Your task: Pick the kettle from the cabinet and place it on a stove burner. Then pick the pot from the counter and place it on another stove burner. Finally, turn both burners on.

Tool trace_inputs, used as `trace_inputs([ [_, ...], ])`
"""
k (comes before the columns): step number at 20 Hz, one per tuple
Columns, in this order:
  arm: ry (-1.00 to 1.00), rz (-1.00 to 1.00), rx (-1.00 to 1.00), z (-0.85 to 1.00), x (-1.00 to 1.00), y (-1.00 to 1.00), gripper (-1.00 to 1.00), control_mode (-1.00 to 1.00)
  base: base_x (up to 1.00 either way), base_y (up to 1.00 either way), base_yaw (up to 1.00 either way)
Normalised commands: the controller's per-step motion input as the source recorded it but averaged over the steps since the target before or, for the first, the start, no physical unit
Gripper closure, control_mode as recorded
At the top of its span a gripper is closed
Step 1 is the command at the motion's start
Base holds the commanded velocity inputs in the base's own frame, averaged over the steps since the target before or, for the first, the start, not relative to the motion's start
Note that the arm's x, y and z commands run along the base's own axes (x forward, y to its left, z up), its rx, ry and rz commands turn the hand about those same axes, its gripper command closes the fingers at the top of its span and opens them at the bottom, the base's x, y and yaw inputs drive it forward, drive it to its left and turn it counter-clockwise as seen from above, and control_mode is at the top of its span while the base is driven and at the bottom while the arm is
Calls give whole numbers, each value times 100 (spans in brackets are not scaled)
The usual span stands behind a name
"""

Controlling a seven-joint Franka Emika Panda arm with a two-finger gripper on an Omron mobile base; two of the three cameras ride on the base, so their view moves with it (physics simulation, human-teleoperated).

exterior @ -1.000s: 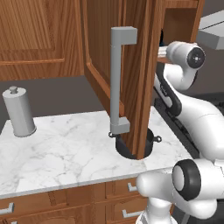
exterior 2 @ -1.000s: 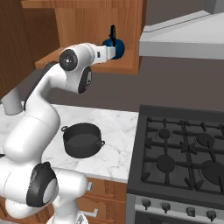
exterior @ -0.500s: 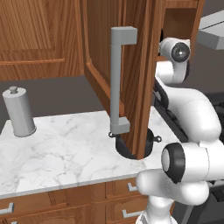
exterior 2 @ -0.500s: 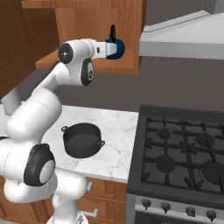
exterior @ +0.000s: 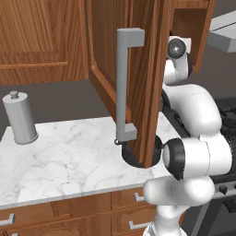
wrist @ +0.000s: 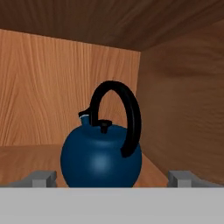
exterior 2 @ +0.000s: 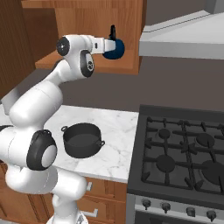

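Blue kettle (wrist: 101, 159) sits between our wide-open gripper (wrist: 111, 178) tips, ungrasped; we see cabinet (wrist: 183, 105) wall close on one side.

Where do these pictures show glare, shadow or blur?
Hand view: a soft highlight on the blue kettle, the cabinet ceiling dark. Right base view: the pot casts no visible shadow on the marble counter. No blur in any view.

In the left base view the pot (exterior: 138, 154) is largely hidden behind the open cabinet door (exterior: 138, 69) and the arm. In the hand view the kettle (wrist: 101, 156) is cut off at its base. The stove (exterior 2: 183, 153) is cropped by the right edge.
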Motion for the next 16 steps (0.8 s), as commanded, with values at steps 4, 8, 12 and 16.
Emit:
trace_inputs([
  [4, 0, 0, 0, 17, 12, 0, -100, -100, 0, 0, 0],
  [8, 0, 0, 0, 9, 15, -8, -100, -100, 0, 0, 0],
  [12, 0, 0, 0, 8, 19, -18, -100, -100, 0, 0, 0],
  [16, 0, 0, 0, 5, 16, -23, -100, -100, 0, 0, 0],
])
